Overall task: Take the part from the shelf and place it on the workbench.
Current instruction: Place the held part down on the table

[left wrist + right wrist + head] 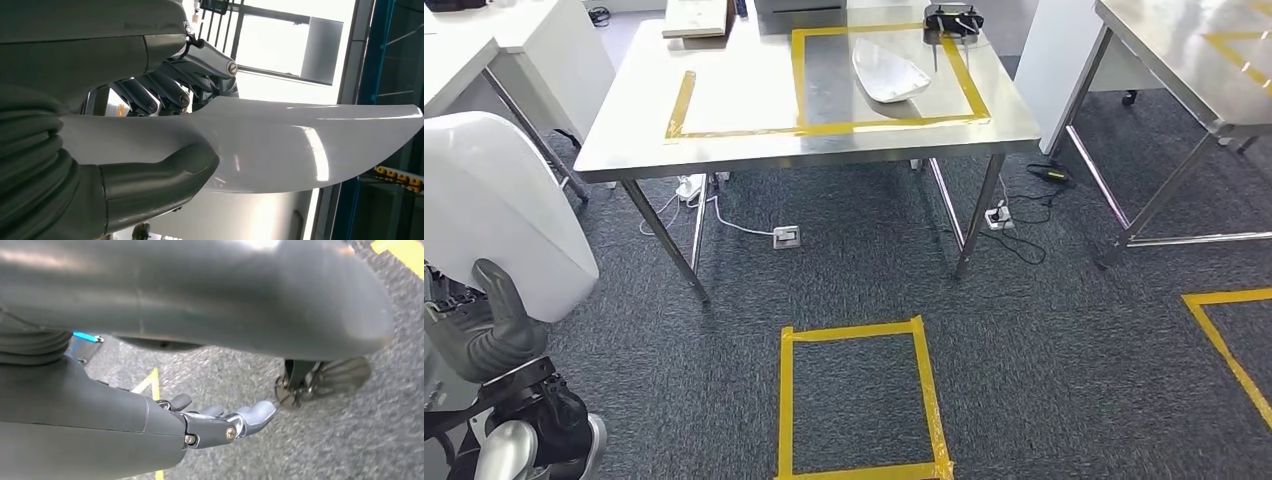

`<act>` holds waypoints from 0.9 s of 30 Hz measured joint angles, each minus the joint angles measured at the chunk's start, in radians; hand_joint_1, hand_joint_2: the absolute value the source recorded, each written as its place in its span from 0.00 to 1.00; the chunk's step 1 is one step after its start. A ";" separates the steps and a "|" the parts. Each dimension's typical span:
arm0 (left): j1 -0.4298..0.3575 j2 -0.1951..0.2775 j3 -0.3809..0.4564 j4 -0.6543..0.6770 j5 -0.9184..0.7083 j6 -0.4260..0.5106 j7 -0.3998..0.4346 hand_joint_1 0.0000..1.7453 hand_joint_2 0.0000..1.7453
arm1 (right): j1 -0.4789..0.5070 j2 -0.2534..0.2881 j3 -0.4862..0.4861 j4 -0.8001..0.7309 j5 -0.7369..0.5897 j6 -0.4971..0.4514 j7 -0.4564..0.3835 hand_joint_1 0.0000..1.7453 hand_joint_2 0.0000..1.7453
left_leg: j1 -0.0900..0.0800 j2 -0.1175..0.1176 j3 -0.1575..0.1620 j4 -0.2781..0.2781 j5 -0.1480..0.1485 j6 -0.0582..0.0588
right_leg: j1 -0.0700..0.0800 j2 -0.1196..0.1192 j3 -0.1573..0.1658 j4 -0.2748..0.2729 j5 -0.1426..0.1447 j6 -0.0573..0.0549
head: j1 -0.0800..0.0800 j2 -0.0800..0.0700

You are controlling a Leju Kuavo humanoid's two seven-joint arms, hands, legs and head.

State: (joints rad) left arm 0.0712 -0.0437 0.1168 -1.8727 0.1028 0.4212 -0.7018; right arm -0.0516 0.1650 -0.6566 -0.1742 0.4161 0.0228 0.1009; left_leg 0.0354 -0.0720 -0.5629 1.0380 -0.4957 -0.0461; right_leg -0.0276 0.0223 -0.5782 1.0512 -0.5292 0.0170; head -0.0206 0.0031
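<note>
Head view: the left hand (484, 330) is seen low at the robot's side, clasped on the white part (494, 205), which rises above it. The workbench (744, 100) stands well ahead of the hand, across a stretch of carpet; a second white part (889, 72) lies inside its yellow tape frame (799, 75).

Left wrist view: the part (300, 145) is gripped between thumb and fingers (165, 95).

Right wrist view: the right hand (220, 422) hangs over the carpet, fingers loosely extended, nothing held.

The carrying step is judged to be in hand; next, the bench must be approached and the part lifted over its edge.
</note>
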 joint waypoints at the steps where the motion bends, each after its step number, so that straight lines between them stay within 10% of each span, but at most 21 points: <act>1: 0.001 0.000 0.000 -0.002 0.000 0.000 0.000 1.00 1.00 | 0.001 0.000 0.000 0.000 0.001 0.000 0.001 0.00 0.00 | 0.000 0.001 0.001 0.002 -0.001 -0.005 | 0.000 -0.004 0.007 0.001 0.005 -0.013 | -0.001 0.000; 4: 0.001 0.000 -0.001 -0.005 -0.002 0.000 0.001 1.00 1.00 | 0.003 -0.001 0.000 0.000 0.002 0.000 0.003 0.00 0.00 | 0.000 0.043 -0.026 0.070 -0.017 -0.013 | 0.002 -0.017 0.039 -0.002 0.003 -0.042 | -0.005 0.000; 8: 0.011 -0.001 -0.002 -0.007 -0.004 0.000 0.001 1.00 1.00 | 0.007 -0.001 0.000 0.000 0.003 0.001 0.003 0.00 0.00 | -0.007 0.066 -0.180 0.277 -0.086 -0.010 | 0.010 -0.030 0.070 -0.004 -0.027 -0.052 | -0.009 0.000; 10: 0.015 -0.001 -0.002 -0.007 -0.004 0.000 0.001 1.00 1.00 | 0.009 -0.001 0.000 0.000 0.004 0.002 0.003 0.00 0.00 | -0.011 0.067 -0.199 0.248 -0.067 0.000 | 0.013 -0.033 0.094 -0.005 -0.048 -0.051 | -0.009 0.000; 14: 0.017 -0.002 -0.002 -0.008 -0.005 0.002 0.002 1.00 1.00 | 0.012 0.000 0.000 0.001 0.008 0.004 0.003 0.00 0.00 | -0.034 0.084 -0.147 0.043 0.090 0.034 | 0.015 -0.039 0.144 -0.018 -0.097 -0.037 | -0.011 0.000; 17: 0.016 -0.002 -0.003 -0.013 -0.006 0.003 0.002 1.00 1.00 | 0.008 -0.001 0.000 0.000 0.012 0.005 0.003 0.00 0.00 | -0.035 0.076 -0.111 0.019 0.076 0.049 | 0.019 -0.042 0.171 -0.006 -0.081 -0.016 | -0.011 0.000; 20: 0.015 -0.005 -0.002 -0.018 -0.007 0.003 0.001 1.00 1.00 | 0.001 -0.003 0.000 0.000 0.014 0.005 0.002 0.00 0.00 | -0.028 0.067 -0.051 -0.001 0.048 0.067 | 0.018 -0.033 0.065 0.171 -0.028 -0.001 | -0.009 0.000; 22: 0.014 -0.008 -0.002 -0.018 -0.008 0.003 0.001 1.00 1.00 | 0.001 -0.004 0.000 0.000 0.015 0.006 0.002 0.00 0.00 | -0.028 0.063 -0.016 -0.006 0.020 0.073 | 0.018 -0.028 -0.037 0.264 -0.085 0.003 | -0.007 0.000; 25: 0.015 -0.011 -0.002 -0.017 -0.008 0.003 0.001 1.00 1.00 | 0.008 -0.005 0.000 0.000 0.015 0.006 0.003 0.00 0.00 | -0.028 0.049 0.046 -0.008 -0.029 0.073 | 0.020 -0.027 -0.122 0.239 -0.195 0.004 | -0.004 0.000; 27: 0.016 -0.012 -0.002 -0.017 -0.009 0.003 0.001 1.00 1.00 | 0.016 -0.006 0.000 0.000 0.015 0.006 0.003 0.00 0.00 | -0.029 0.043 0.083 -0.009 -0.063 0.072 | 0.026 -0.025 -0.136 0.137 -0.109 -0.009 | -0.002 0.000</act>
State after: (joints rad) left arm 0.0870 -0.0560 0.1144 -1.8894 0.0937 0.4241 -0.7013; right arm -0.0358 0.1593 -0.6569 -0.1743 0.4314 0.0290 0.1038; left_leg 0.0060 -0.0287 -0.4797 1.0293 -0.5586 0.0258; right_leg -0.0013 -0.0023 -0.7139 1.1887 -0.6378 0.0080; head -0.0231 0.0031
